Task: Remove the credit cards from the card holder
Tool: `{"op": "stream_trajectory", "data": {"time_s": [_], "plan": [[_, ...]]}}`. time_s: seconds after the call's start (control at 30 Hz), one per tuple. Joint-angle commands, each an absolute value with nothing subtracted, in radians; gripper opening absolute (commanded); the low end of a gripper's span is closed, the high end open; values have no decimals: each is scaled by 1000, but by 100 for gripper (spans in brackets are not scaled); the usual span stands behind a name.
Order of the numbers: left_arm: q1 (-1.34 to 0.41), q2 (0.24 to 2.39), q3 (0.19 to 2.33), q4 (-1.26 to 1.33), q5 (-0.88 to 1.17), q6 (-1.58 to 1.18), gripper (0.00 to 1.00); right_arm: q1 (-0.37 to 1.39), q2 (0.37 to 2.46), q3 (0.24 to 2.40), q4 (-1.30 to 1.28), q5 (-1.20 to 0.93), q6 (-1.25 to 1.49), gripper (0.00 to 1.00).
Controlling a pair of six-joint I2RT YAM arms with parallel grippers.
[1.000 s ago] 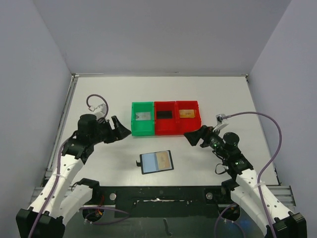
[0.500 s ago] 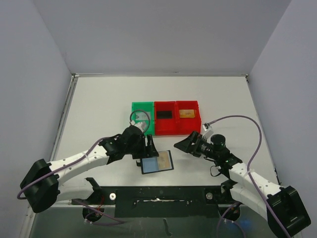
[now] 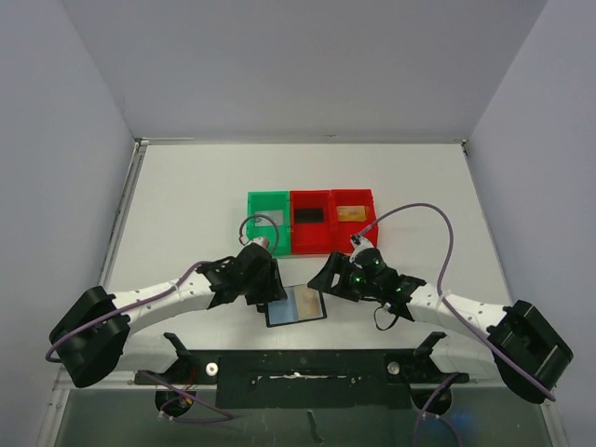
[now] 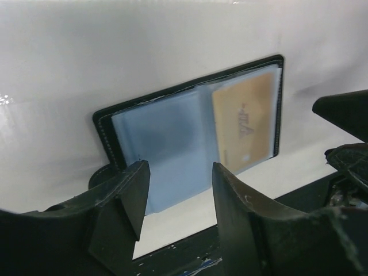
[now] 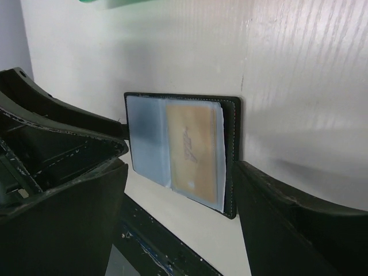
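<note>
The black card holder (image 3: 296, 304) lies open and flat near the table's front edge. Its bluish inner pockets face up, and a gold card (image 3: 309, 299) sits in the right pocket. The holder (image 4: 155, 138) and gold card (image 4: 244, 123) fill the left wrist view, and both also show in the right wrist view, the holder (image 5: 144, 132) with the card (image 5: 192, 149). My left gripper (image 3: 268, 289) (image 4: 179, 178) is open over the holder's left edge. My right gripper (image 3: 321, 277) (image 5: 178, 172) is open and empty just above its right edge.
Three bins stand in a row behind the holder. The green bin (image 3: 253, 233) holds a pale grey card (image 3: 271, 217). The middle red bin (image 3: 311, 240) holds a black card (image 3: 309, 214). The right red bin (image 3: 372, 219) holds a gold card (image 3: 350, 213). A black rail (image 3: 298, 368) runs along the table's front.
Both arms have swung inward from the sides and lowered to the open holder. The left gripper now sits at its left edge and the right gripper at its right edge. The holder has not moved.
</note>
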State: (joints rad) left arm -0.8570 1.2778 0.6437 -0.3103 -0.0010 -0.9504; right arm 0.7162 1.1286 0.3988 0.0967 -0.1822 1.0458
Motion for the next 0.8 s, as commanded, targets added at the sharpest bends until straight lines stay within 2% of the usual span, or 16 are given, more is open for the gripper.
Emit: {"op": "stream_trajectory", "data": {"time_s": [0.0,0.17,0.43,0.6,0.77], "plan": [[-866,1275,625,-304,-48,-954,45,788,1182,473,73,-67,1082,72],[-866,1255,601,-315,-50,-954,44,830,1243,509,63,-36,1097,64],[-865,1245,570,-326,-48,-940,43,842,1295,537,58,-52,1102,58],[-865,1230,552,-305,-36,-937,42,846,1340,564,31,-65,1106,49],[-866,1240,547,-285,-20,-935,39,857,1357,568,34,-71,1105,48]]}}
